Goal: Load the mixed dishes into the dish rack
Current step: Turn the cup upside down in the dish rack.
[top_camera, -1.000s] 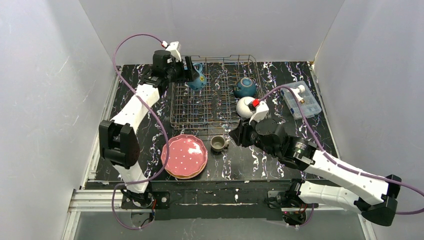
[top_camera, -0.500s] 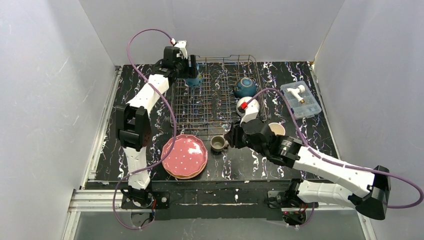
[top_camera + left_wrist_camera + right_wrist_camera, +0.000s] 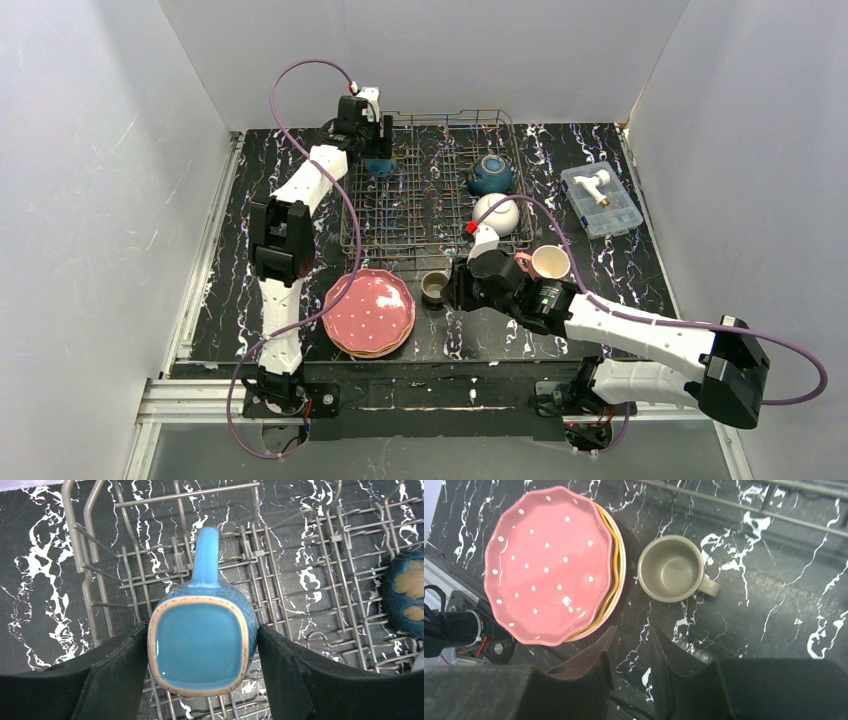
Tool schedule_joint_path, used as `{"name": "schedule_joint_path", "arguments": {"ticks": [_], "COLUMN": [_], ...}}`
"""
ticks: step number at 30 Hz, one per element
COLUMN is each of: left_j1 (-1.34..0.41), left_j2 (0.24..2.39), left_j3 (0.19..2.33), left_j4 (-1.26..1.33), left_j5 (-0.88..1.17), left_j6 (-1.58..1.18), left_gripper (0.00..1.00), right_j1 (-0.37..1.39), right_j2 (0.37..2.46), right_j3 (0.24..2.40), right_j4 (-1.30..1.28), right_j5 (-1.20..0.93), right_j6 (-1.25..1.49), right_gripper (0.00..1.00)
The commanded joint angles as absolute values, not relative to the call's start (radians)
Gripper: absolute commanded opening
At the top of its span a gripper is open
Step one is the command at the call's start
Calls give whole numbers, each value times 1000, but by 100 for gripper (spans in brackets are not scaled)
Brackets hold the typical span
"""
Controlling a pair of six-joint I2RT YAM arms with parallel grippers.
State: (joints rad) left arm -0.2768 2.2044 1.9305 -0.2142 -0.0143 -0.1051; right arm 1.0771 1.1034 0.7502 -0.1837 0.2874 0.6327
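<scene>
My left gripper (image 3: 378,152) is shut on the blue mug (image 3: 382,160) over the far left corner of the grey wire dish rack (image 3: 425,215). In the left wrist view the mug (image 3: 200,645) sits mouth-down between both fingers, handle pointing away, just above the rack wires (image 3: 300,555). My right gripper (image 3: 456,287) hangs beside the grey-olive mug (image 3: 435,287), slightly open and empty. In the right wrist view (image 3: 634,640) that mug (image 3: 671,575) stands upright ahead of the fingertips, next to the pink dotted plate (image 3: 554,565) topping a stack.
A teal bowl (image 3: 490,174) and a white bowl (image 3: 497,212) lie in the rack's right side. A pink mug (image 3: 548,262) stands just behind my right arm. The plate stack (image 3: 368,312) is near the front edge. A clear plastic box (image 3: 601,198) is at the far right.
My left gripper has lowered the blue mug over the rack's far left corner. My right arm has swung left toward the grey-olive mug, uncovering the pink mug.
</scene>
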Motion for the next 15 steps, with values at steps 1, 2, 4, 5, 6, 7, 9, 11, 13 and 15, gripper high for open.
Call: {"name": "schedule_joint_path", "arguments": {"ticks": [1, 2, 4, 5, 6, 7, 9, 11, 13, 15], "left_j1": [-273, -272, -272, -273, -272, -273, -274, -274, -274, -274], "left_j2": [2200, 2209, 2226, 2233, 2239, 2246, 2263, 2278, 2291, 2306], "left_j3": [2008, 2017, 2034, 2042, 2050, 2059, 2076, 2092, 2103, 2121], "left_j4": [-161, -162, -164, -164, -164, -164, -164, -164, -163, -163], "left_j5": [-72, -78, -88, -90, -93, -97, -101, -110, -114, -114], "left_j6": [-57, -51, -43, -40, -35, -33, -25, -16, -9, -9], "left_gripper": [0, 0, 0, 0, 0, 0, 0, 0, 0, 0], "right_j1": [1069, 1068, 1066, 1065, 1065, 1063, 1062, 1062, 1060, 1059], "right_j2": [1098, 1099, 1101, 1101, 1101, 1103, 1106, 1109, 1111, 1107], "right_j3": [730, 733, 740, 743, 744, 744, 744, 743, 744, 742], "right_j4": [-90, -91, -97, -99, -102, -101, -101, -100, -97, -91], "right_j5": [244, 243, 242, 244, 245, 245, 246, 246, 248, 250], "right_j6": [672, 672, 664, 662, 659, 657, 657, 659, 665, 667], "right_gripper": [36, 36, 36, 36, 36, 36, 36, 38, 41, 42]}}
